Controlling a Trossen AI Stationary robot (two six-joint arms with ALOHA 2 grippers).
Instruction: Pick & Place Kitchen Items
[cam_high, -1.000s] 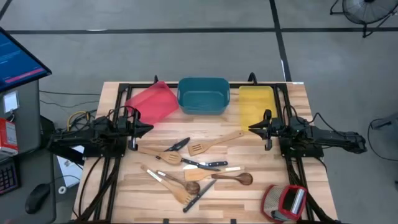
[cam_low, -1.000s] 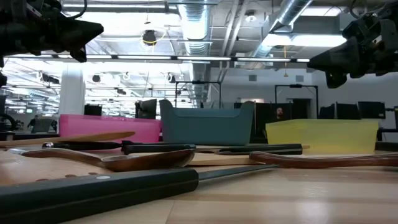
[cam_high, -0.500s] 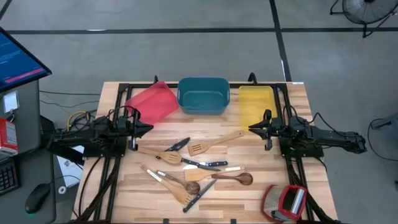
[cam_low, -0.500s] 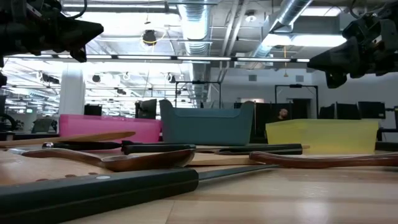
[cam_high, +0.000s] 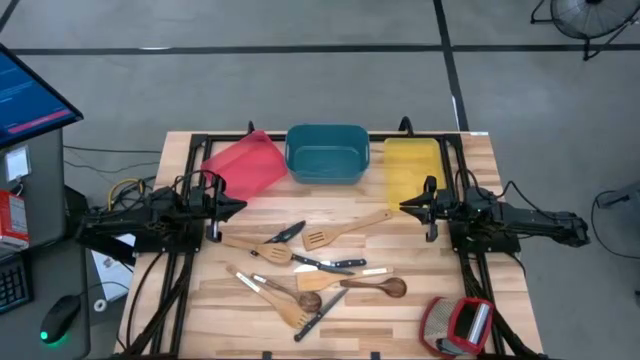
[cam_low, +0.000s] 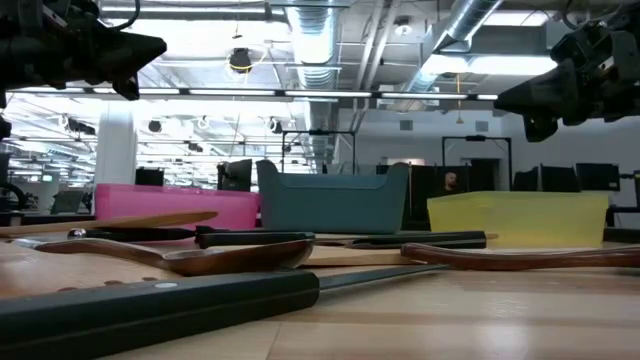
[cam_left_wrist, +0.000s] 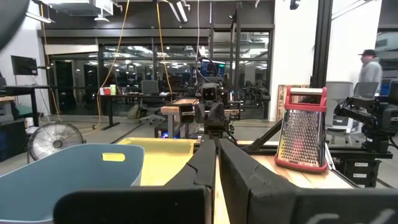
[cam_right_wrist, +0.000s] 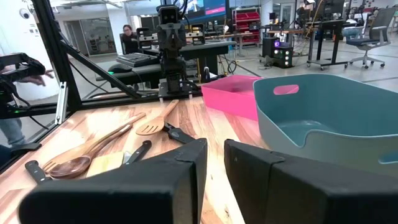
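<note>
**Utensils lie loose on the bench, both arms hovering at the sides**

The kitchen items are scattered across the middle and front of the wooden bench, none of them in a tray. A slotted spatula lies nearest the right arm, its handle pointing toward the yellow tray. A dark wooden spoon rests toward the front, with a black-handled knife between the two. More spatulas, spoons and knives overlap in a loose heap toward the front left.

Along the back edge stand the red tray, the teal tray and the yellow one, side by side. A red-and-silver grater sits at the front right corner.

The left hand hangs above the bench's left side, pointing inward; its fingers stand only a narrow slit apart and hold nothing. The right hand faces it from the right side, just in front of the yellow tray, its fingers likewise nearly together and empty
</note>
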